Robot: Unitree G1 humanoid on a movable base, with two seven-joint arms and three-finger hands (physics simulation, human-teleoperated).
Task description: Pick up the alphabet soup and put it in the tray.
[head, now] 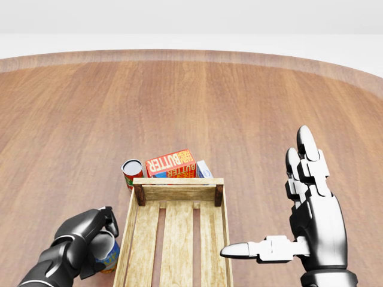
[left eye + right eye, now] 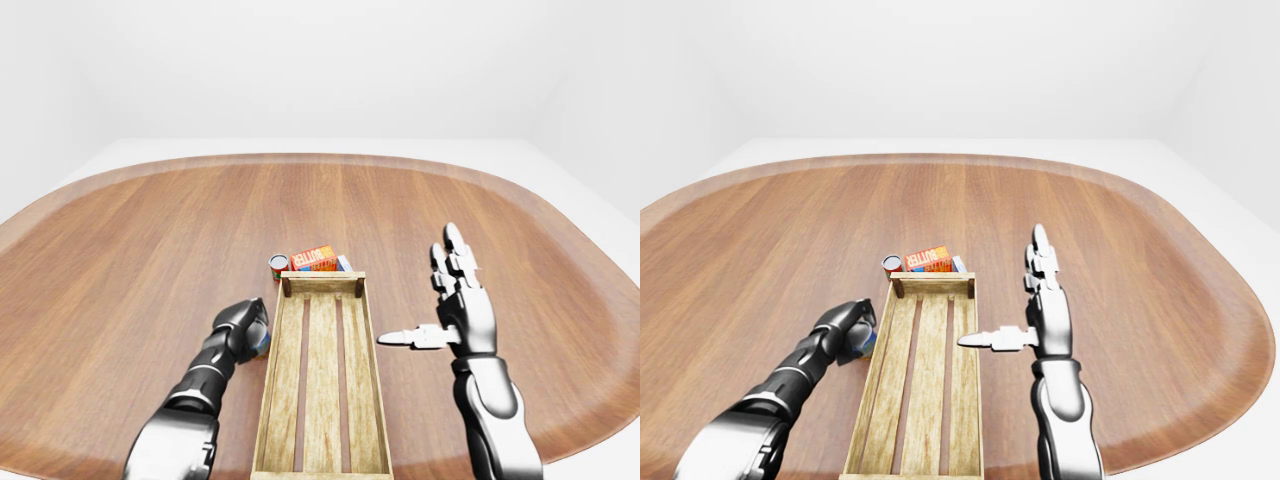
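Beside the tray, the left hand wraps the alphabet soup.

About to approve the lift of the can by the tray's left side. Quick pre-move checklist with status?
1. Left hand closed round the can: ok, fingers wrap its top and side.
2. Can is the alphabet soup: cannot tell, label mostly hidden; a second, red can stands beyond the tray's far end.
3. Tray interior free: ok, bare slats showing.
4. Right hand out of the way: not ok, it is open and its thumb reaches over the tray's right rim.
5. Butter box clear of the path: ok, it lies beyond the tray's far end.
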